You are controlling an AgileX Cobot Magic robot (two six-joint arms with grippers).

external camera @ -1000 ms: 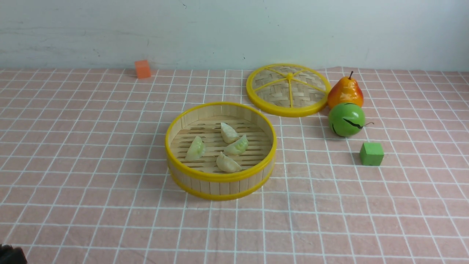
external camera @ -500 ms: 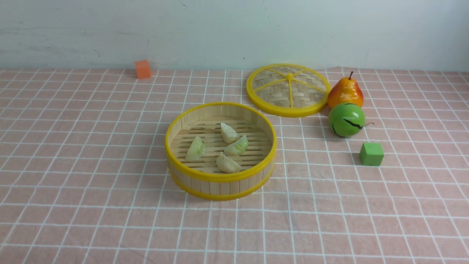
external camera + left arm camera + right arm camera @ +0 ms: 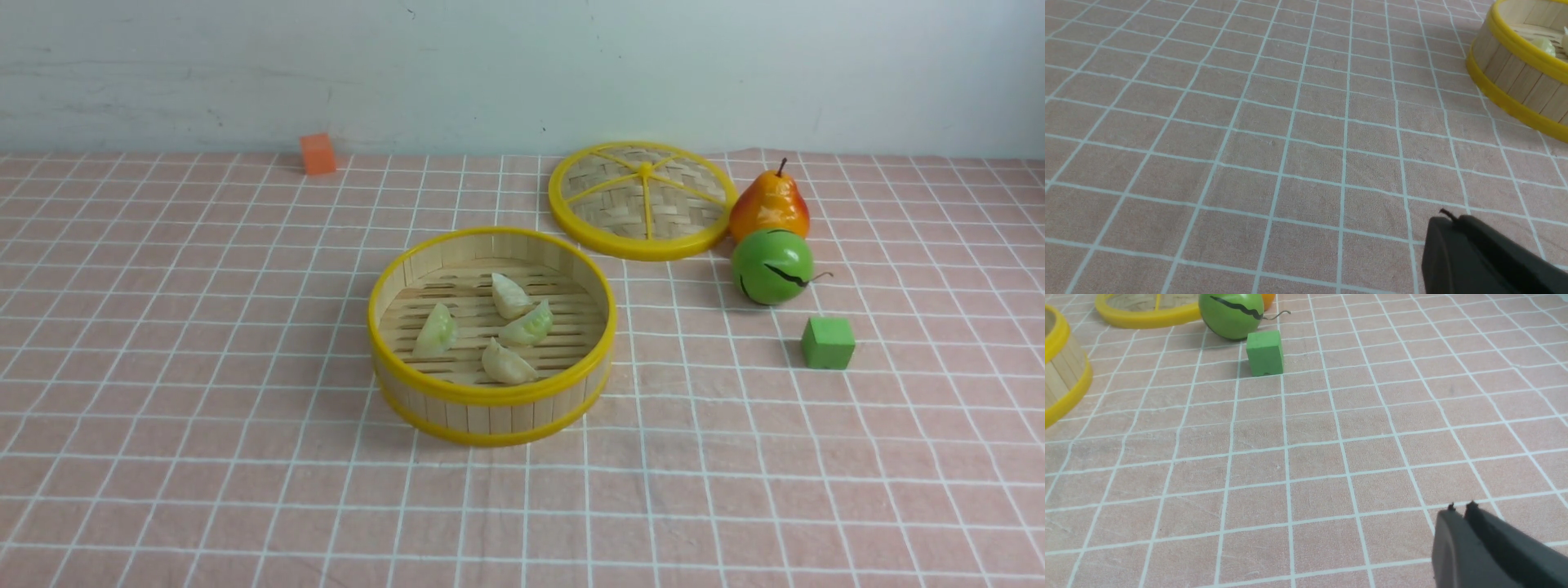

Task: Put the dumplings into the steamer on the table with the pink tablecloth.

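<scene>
You see four dumplings [image 3: 490, 331] lying in the steamer [image 3: 491, 396]; left gripper [image 3: 1447, 222] closed, empty; right gripper [image 3: 1461, 512] nearly closed, empty, above the cloth [image 3: 1331, 457].

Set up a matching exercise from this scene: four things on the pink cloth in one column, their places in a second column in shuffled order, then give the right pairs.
Things:
1. dumplings
2. orange cube
3. green cube
4. pear

Places:
A. touching the lid rim
B. far left, by the wall
C. inside the steamer
D. near side of the green ball

Pairs: 1-C, 2-B, 3-D, 4-A
</scene>
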